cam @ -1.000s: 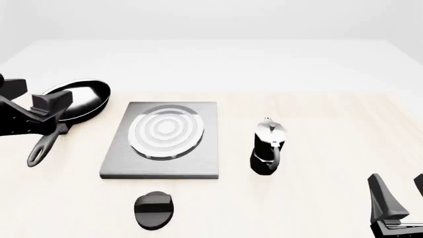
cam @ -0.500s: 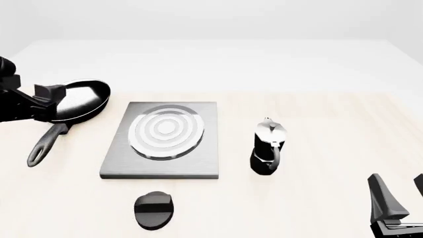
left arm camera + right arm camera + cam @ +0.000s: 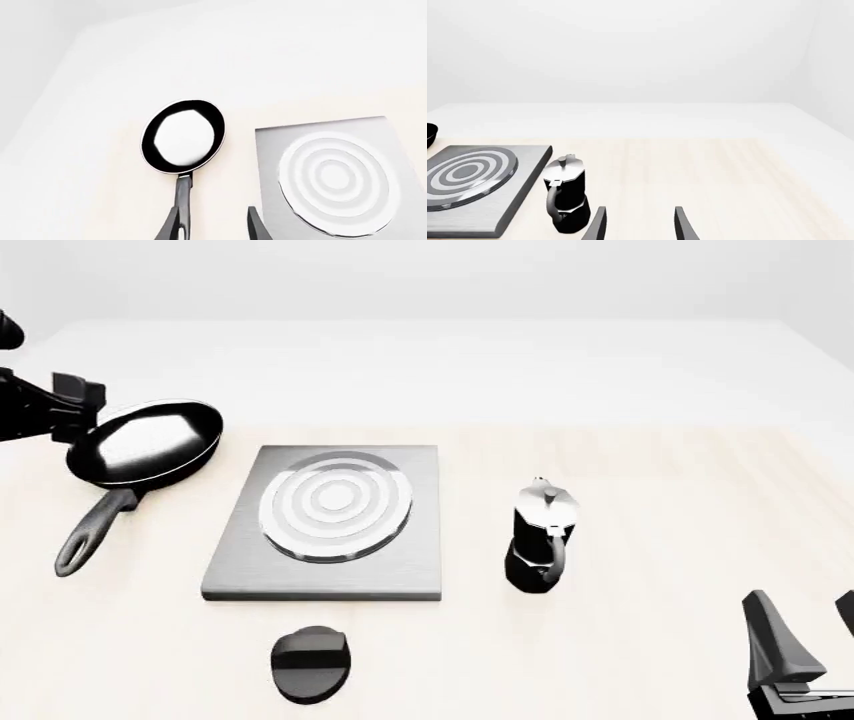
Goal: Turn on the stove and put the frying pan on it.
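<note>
The frying pan [image 3: 144,445] lies on the table left of the stove, its long handle [image 3: 83,540] pointing toward me. The stove's grey plate [image 3: 327,525] with its ring burner lies mid-table, and its black knob [image 3: 311,663] sits in front of it. My left gripper [image 3: 78,403] is at the far left, raised beside the pan. In the left wrist view it [image 3: 213,227] is open and empty above the pan's handle [image 3: 182,197], with the pan [image 3: 183,136] and stove [image 3: 337,175] beyond. My right gripper [image 3: 807,635] is open and empty at the front right.
A black-and-silver moka pot [image 3: 541,538] stands right of the stove, and shows in the right wrist view [image 3: 565,197] beside the stove plate [image 3: 474,182]. The light wood table runs into a white far area.
My left arm has reached forward toward the far left, beside the pan. The pan has not moved. The right arm is still.
</note>
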You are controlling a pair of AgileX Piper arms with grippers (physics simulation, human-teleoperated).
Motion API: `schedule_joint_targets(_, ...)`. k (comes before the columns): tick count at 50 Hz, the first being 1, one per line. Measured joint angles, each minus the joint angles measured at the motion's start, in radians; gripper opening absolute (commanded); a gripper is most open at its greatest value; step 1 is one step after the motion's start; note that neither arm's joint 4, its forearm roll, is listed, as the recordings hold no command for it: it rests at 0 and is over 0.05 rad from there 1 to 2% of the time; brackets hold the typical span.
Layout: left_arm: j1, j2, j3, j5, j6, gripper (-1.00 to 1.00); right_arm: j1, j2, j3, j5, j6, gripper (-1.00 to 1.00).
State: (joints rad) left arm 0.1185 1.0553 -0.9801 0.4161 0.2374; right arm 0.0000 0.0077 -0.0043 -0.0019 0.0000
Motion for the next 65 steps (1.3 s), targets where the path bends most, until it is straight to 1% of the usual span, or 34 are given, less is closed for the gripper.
schedule_joint_targets(17,0.082,0.121,-0.049,-0.008,0.009,1.00,0.000,0.000,0.000,0.000,0.000,1.00)
schedule_joint_targets(33,0.126,0.243,-0.069,-0.063,0.033,1.00,0.000,0.000,0.000,0.000,0.000,1.00)
schedule_joint_targets(65,0.169,0.432,-0.045,-0.204,0.064,1.00,0.000,0.000,0.000,0.000,0.000,1.00)
